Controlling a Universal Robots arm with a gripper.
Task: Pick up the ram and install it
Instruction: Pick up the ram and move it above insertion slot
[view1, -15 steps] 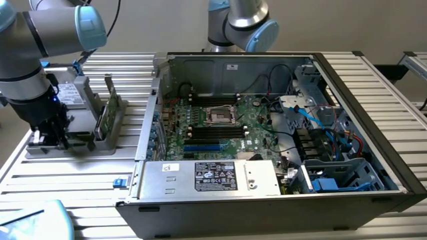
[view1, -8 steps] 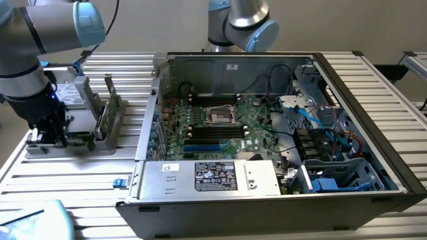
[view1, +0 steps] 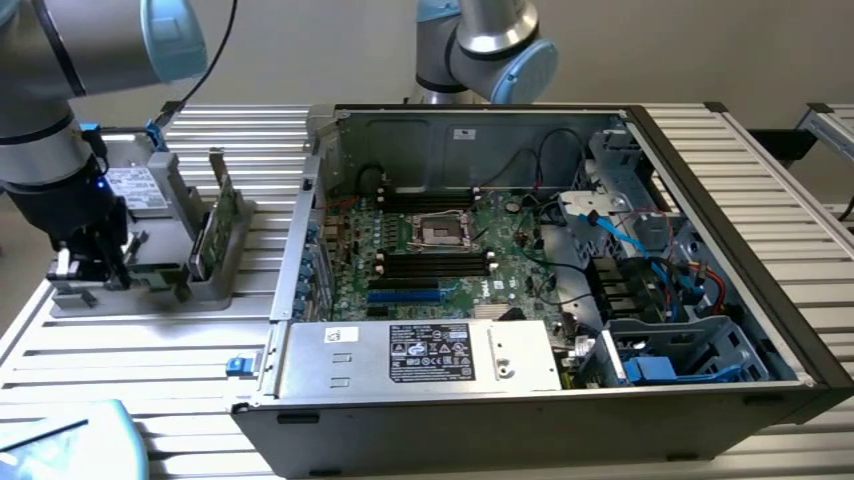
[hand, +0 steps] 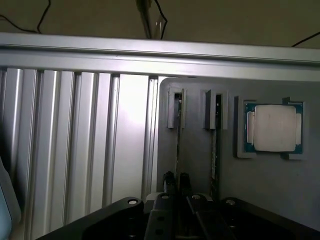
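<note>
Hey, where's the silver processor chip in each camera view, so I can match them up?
Exterior view: processor chip lies flat on the middle of the gray tray, at the exterior view's left.
Wrist view: processor chip sits in a blue-edged recess, beside the two slot holders.
Shared landmark: the gripper, shut on the ram.

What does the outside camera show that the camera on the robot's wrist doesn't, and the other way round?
Exterior view: the open computer case with its motherboard, and the robot arm reaching down at the exterior view's left. Wrist view: a close look at the square silver processor chip in its pocket, and the ram standing on edge in line with the end effector. Both share the grey holder tray, the end effector at it and the ribbed metal table.
</note>
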